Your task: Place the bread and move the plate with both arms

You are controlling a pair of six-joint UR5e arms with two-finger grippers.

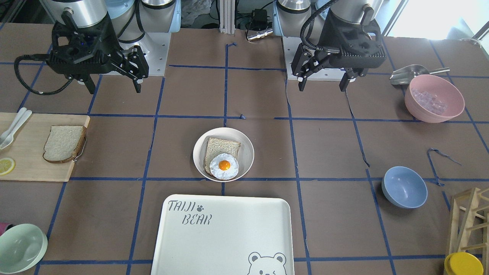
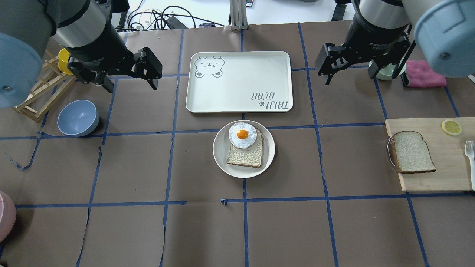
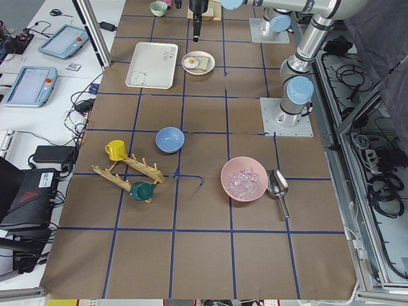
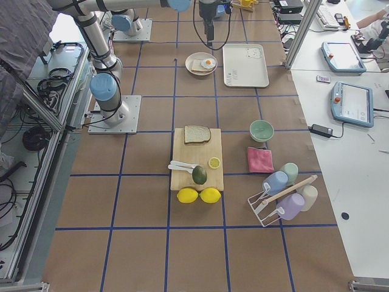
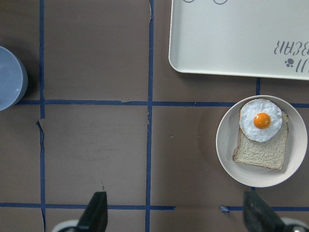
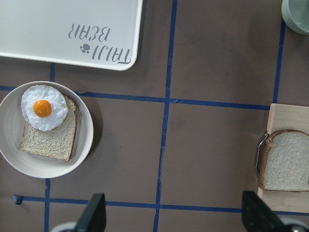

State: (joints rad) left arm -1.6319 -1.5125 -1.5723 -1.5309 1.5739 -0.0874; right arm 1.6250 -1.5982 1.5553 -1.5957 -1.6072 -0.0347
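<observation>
The bread (image 2: 412, 152), a pale slice with a dark crust, lies on the wooden cutting board (image 2: 449, 178) on my right side; it also shows in the front view (image 1: 63, 143) and the right wrist view (image 6: 287, 162). The round cream plate (image 2: 270, 148) sits mid-table and holds a tan slice (image 2: 246, 155) with a fried egg (image 2: 242, 135); its rim shows in the front view (image 1: 247, 151). My left gripper (image 2: 133, 88) and right gripper (image 2: 350, 79) hang open and empty, high above the table, apart from both. The plate's rim also shows in the left wrist view (image 5: 227, 145).
The white "Taiji Bear" tray (image 2: 239, 92) lies just beyond the plate. A blue bowl (image 2: 78, 118) and a wooden rack (image 2: 41, 92) are on the left, a pink bowl (image 1: 434, 98) of ice with a scoop near the left base. A mint bowl (image 1: 21, 248), a pink cloth (image 2: 425, 74) and a lemon slice (image 2: 451, 127) are on the right.
</observation>
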